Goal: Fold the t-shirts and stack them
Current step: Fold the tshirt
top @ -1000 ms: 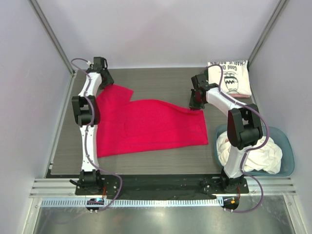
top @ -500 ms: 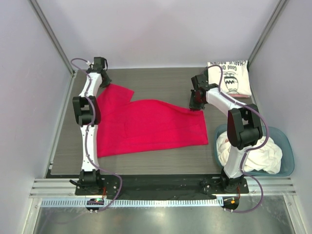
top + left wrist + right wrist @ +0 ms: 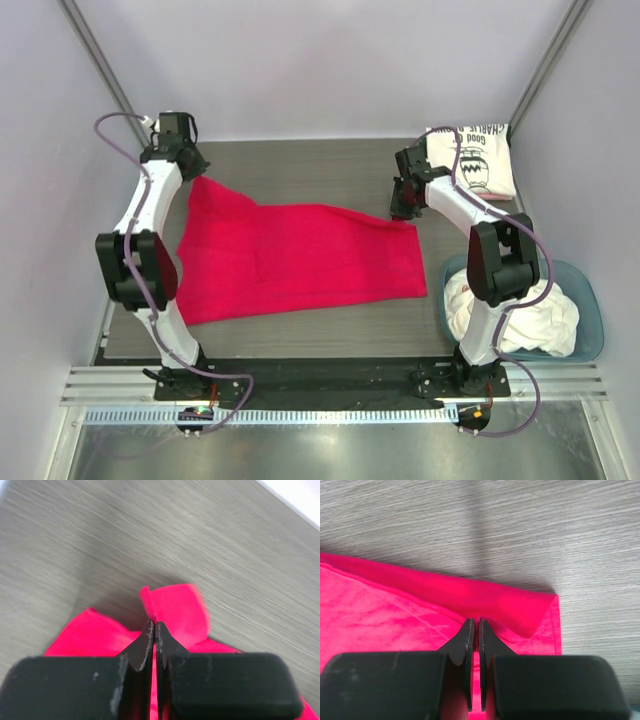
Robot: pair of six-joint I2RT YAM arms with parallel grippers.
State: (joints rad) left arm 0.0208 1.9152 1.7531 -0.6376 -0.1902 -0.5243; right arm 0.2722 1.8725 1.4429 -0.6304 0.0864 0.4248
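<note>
**A:** The red shirt (image 3: 300, 260) is spread across the middle of the counter (image 3: 330, 165), and both arms are at its far edge

**B:** Left hand (image 3: 153, 625) first: fingers pressed tight together, red cloth pinched between them, a small flap poking out past the tips

**A:** That's the shirt's far left corner, and the wrist view shows a shadow on the counter under that flap

**B:** Over to the right hand (image 3: 473, 622): jaws closed too, nipping the folded far edge just beside the shirt's right corner

**A:** The cloth is lifted off the counter there, with wood grain showing beyond it

**B:** And the others? The cream shirt (image 3: 478, 160) with the black print sits folded at the far right corner of the counter, near the right hand but apart from it

**A:** The white shirts (image 3: 530, 315) are heaped in the blue tub (image 3: 592, 305) at the near right, beside the right arm's base
</note>
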